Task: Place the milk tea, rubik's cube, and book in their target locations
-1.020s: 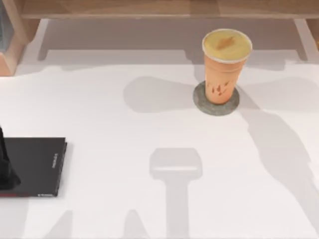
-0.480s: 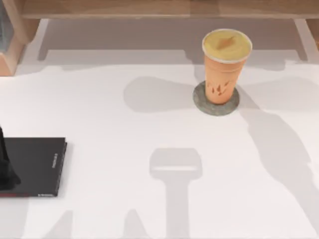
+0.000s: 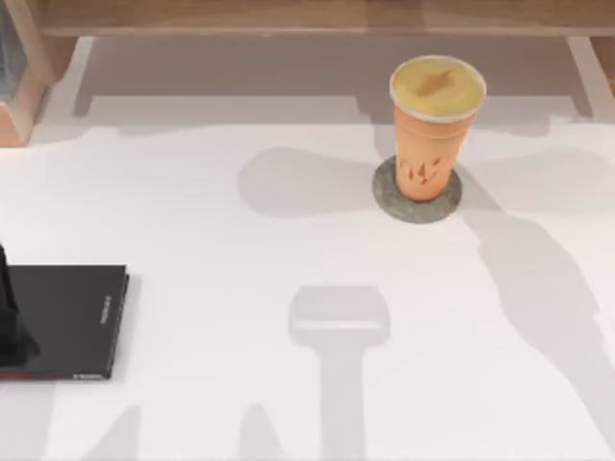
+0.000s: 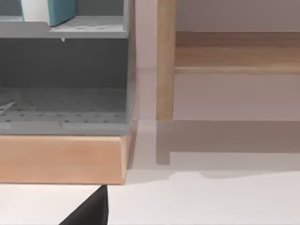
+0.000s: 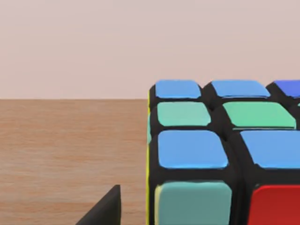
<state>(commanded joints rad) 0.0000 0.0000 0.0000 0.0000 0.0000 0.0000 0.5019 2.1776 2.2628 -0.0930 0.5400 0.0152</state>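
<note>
Top view: the tall orange milk tea cup with the yellow-tan top [image 3: 435, 130] stands upright on a round grey coaster [image 3: 417, 205] toward the back right of the white table [image 3: 240, 269], so that one looks placed. A thin flat black book [image 3: 67, 320] lies at the left edge with the left arm [image 3: 12, 327] over it.

Left wrist view: a thick teal-blue book [image 4: 58, 10] stands on the upper level of a grey shelf unit [image 4: 63, 70]. Can't tell how the left pincer is set.

Right wrist view: the rubik's cube [image 5: 225, 154] sits very close on a wooden surface [image 5: 70, 150]. Can't tell whether the right pincer is spread or pinching. If it's releasing, pull straight away so the cube isn't nudged.
</note>
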